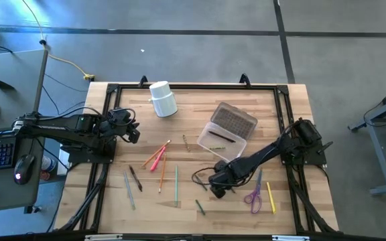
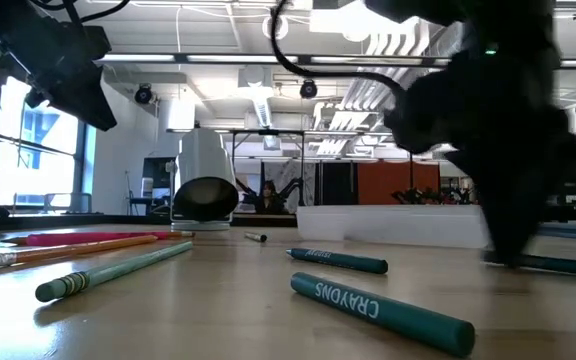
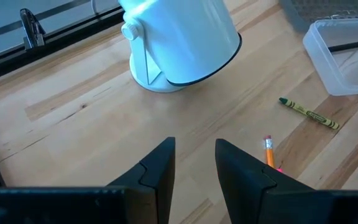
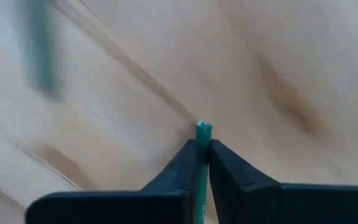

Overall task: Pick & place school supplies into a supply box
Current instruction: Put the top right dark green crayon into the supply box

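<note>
- The right gripper [image 4: 202,146] is down at the wooden table [image 1: 200,114], its dark jaws pinching a thin green crayon [image 4: 202,134] whose blunt tip pokes out just past the fingertips [image 4: 185,158].
- From above, that gripper [image 1: 218,182] sits low on the tabletop, near the purple-handled scissors [image 1: 253,197] and the yellow marker [image 1: 271,197], with the supply box [image 1: 228,130] a little beyond it.
- The supply box is clear plastic with rounded corners and a dark textured panel at its far end; a dark pen [image 1: 221,136] lies inside.
- The left gripper [image 3: 194,168] hangs above the table's left side, jaws parted and holding nothing, facing a smooth white cylinder held tilted on a round base.
- Loose supplies lie scattered over the pale planks: a red pencil [image 1: 154,157] and an orange one [image 1: 162,171], a long green pencil [image 1: 176,184], a grey one [image 1: 129,187].
- At table height, a paper-wrapped teal crayon [image 2: 380,312] marked CRAYONS lies nearest the camera.
</note>
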Motion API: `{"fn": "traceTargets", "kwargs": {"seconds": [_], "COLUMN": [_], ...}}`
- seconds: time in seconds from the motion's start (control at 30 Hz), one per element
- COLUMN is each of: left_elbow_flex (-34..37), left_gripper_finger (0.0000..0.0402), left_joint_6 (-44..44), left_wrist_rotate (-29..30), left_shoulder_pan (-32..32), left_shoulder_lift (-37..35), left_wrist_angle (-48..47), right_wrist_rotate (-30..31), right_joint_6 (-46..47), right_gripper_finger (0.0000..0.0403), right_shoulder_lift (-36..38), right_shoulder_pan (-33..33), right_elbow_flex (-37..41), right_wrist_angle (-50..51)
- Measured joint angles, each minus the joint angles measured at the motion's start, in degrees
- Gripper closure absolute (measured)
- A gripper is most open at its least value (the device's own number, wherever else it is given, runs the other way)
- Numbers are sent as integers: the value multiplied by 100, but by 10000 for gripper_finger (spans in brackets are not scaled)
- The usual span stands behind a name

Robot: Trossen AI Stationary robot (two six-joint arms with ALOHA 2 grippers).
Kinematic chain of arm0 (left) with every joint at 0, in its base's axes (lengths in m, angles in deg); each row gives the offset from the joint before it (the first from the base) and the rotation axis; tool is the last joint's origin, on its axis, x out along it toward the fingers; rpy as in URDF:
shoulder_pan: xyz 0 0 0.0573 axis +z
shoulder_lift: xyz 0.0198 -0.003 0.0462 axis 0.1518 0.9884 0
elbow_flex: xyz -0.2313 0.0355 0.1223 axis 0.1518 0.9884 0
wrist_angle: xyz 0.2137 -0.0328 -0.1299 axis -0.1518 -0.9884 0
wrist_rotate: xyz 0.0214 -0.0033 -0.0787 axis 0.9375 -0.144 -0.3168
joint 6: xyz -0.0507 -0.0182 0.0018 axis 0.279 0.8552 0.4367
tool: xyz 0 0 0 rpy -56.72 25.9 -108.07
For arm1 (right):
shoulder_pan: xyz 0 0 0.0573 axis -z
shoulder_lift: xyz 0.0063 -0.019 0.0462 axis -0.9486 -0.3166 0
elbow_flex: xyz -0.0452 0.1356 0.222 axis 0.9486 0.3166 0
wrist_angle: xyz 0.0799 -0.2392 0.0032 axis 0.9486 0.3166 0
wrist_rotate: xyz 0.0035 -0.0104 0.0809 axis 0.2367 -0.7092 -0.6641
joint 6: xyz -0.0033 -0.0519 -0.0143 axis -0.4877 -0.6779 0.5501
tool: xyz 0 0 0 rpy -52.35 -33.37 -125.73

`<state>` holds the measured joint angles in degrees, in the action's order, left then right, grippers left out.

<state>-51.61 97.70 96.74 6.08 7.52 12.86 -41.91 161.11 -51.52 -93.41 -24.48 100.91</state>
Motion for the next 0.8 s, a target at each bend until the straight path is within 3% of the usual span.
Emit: {"fn": "traceTargets", "kwargs": {"seconds": [0.3,0.43,0.67,0.8], "left_elbow_flex": [-2,-2,-2,-2], "left_gripper_finger": [252,252,252,252], "left_joint_6": [1,1,0,1], "left_wrist_rotate": [43,72,79,101], "left_shoulder_pan": [2,2,2,2], "left_shoulder_lift": [1,0,0,0], "left_wrist_angle": [68,151,144,143], "right_wrist_rotate": [1567,1910,1369,1044], "right_joint_6": [-2072,-2969,-4283,-4452], "right_gripper_finger": [396,396,388,382], "right_shoulder_lift": [885,991,899,899], "right_shoulder_pan": [794,1395,2051,2261], "right_elbow_flex": [-398,-392,290,482], "right_wrist_angle": [576,1113,197,-280]}}
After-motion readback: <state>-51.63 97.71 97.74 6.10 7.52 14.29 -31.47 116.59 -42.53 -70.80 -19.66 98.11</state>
